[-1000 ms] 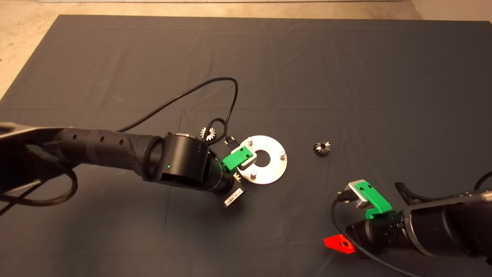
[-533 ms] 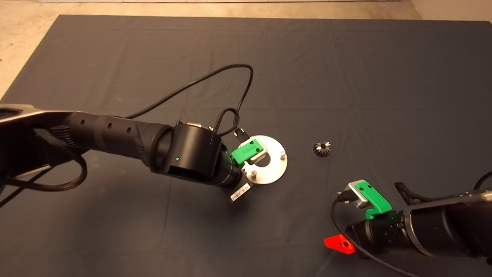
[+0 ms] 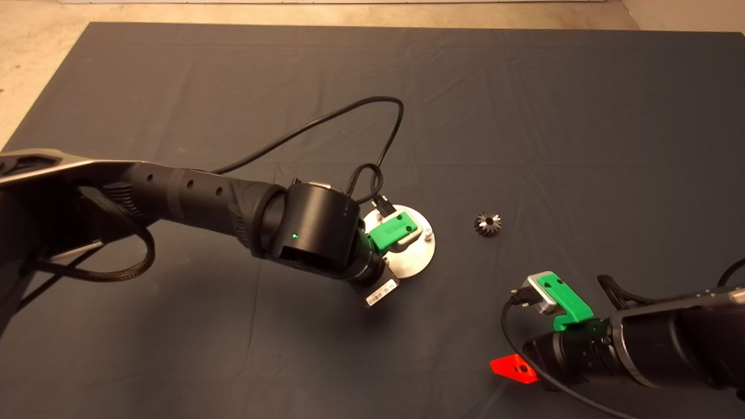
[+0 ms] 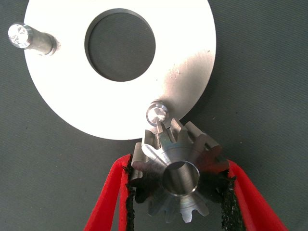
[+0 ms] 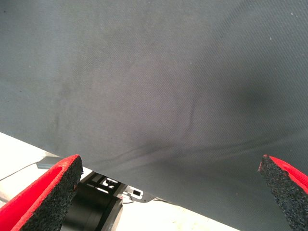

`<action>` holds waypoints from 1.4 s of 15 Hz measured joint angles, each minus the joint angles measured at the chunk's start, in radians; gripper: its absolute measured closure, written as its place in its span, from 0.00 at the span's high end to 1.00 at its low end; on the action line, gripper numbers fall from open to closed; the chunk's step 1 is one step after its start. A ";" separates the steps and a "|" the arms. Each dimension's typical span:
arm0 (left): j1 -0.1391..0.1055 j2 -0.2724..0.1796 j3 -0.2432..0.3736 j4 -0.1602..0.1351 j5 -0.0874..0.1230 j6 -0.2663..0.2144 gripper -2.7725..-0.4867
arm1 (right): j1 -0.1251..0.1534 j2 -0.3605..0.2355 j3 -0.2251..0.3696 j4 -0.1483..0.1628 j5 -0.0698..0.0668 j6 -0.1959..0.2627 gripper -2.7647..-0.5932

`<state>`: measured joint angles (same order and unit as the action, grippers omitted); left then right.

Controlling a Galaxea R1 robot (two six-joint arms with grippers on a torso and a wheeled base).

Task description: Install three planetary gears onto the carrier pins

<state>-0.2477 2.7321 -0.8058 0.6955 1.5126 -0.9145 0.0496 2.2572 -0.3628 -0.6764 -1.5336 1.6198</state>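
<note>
Your left gripper (image 4: 178,192) pinches a silvery gear (image 4: 177,171) between its pads, just off the disc (image 4: 62,91) rim, teeth overlapping one pin (image 4: 157,113). From above the arm hides most of the disc; you see one pin (image 3: 428,234). A darker gear (image 3: 488,224) lies apart from the disc. Your right gripper (image 5: 168,192), fingers spread wide and empty, waits well away from the disc.

Two black robot arms (image 3: 192,198) with green gripper housings (image 3: 394,228), red fingers (image 4: 108,192) with black pads, and looping black cables (image 3: 326,125).
</note>
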 joint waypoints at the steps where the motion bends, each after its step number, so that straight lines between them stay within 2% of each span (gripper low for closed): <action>1: 0.000 0.000 -0.004 0.000 -0.001 0.000 0.17 | 0.000 -0.001 0.000 0.000 0.000 0.000 0.99; 9: 0.000 0.011 -0.057 0.000 -0.002 0.022 0.17 | 0.000 -0.002 0.000 0.003 0.000 0.000 0.99; 15: 0.000 0.013 -0.063 0.000 -0.006 0.023 0.17 | 0.000 -0.010 0.000 0.003 -0.001 0.000 0.99; 18: 0.000 0.013 -0.064 0.000 -0.029 0.023 0.17 | 0.000 -0.014 0.000 0.003 0.000 0.000 0.99; 21: 0.000 0.014 -0.066 0.000 -0.033 0.023 0.17 | 0.000 -0.014 0.000 0.003 0.000 0.000 0.99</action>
<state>-0.2474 2.7457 -0.8717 0.6955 1.4794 -0.8919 0.0500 2.2432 -0.3628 -0.6730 -1.5336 1.6198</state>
